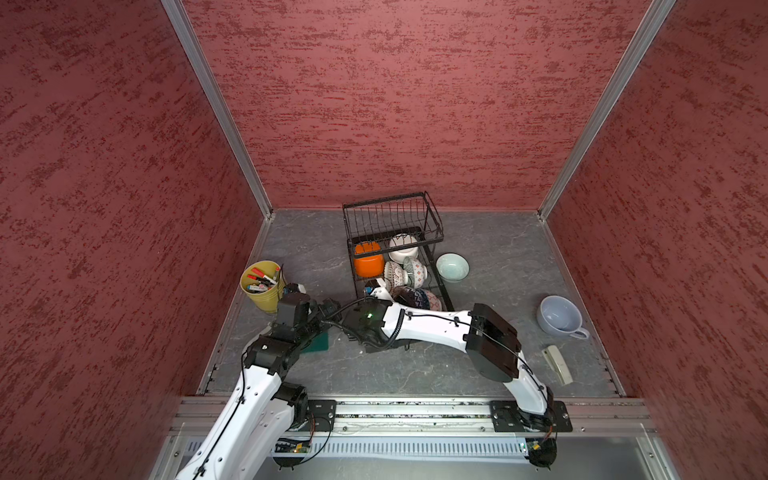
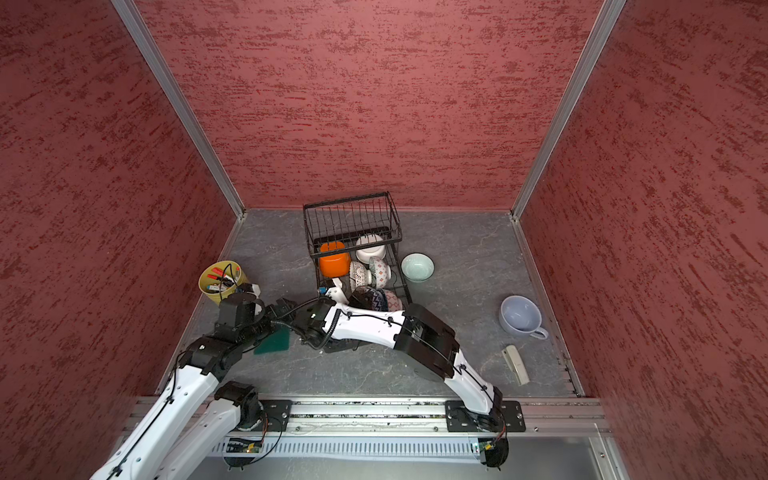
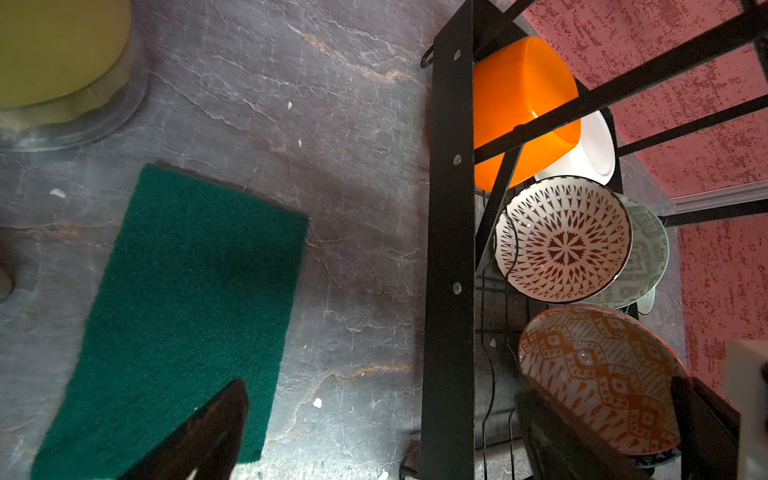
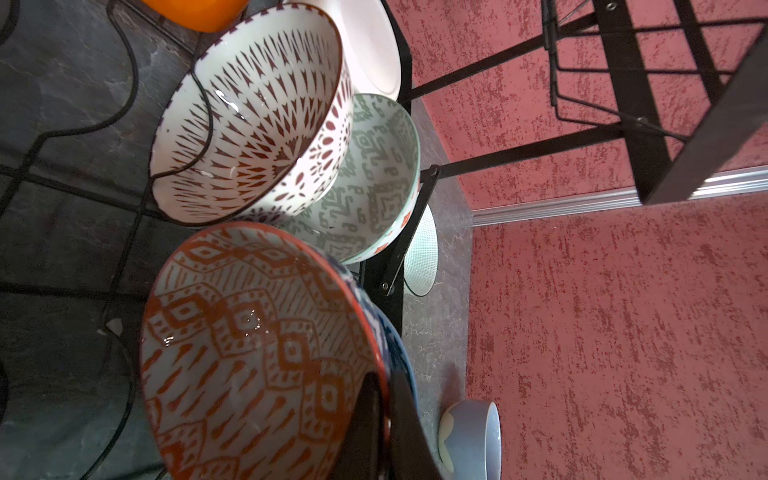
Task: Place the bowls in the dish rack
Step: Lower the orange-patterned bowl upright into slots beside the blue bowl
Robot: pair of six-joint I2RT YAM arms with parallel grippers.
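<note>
Lining rack [image 1: 392, 208], seemingly six bowls [image 1: 368, 264]; one celadon bowl [image 1: 452, 267] outside. Right end effector [image 4: 384, 432] clamps orange-patterned bowl [image 4: 249, 353]; left [image 3: 382, 440] gapes empty.

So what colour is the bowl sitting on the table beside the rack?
Pale celadon green inside, no pattern visible there; the bowl shows best in a top view.

grey slate tabletop [image 1: 498, 257] — dish rack [image 1: 390, 216], celadon bowl [image 1: 452, 267], cup [image 1: 559, 316], pen pot [image 1: 262, 286], green pad [image 2: 272, 340].

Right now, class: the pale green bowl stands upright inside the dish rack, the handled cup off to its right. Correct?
No. The pale green bowl stands upright on the table beside the dish rack, not inside it, as both top views show. The handled cup is off to its right.
</note>
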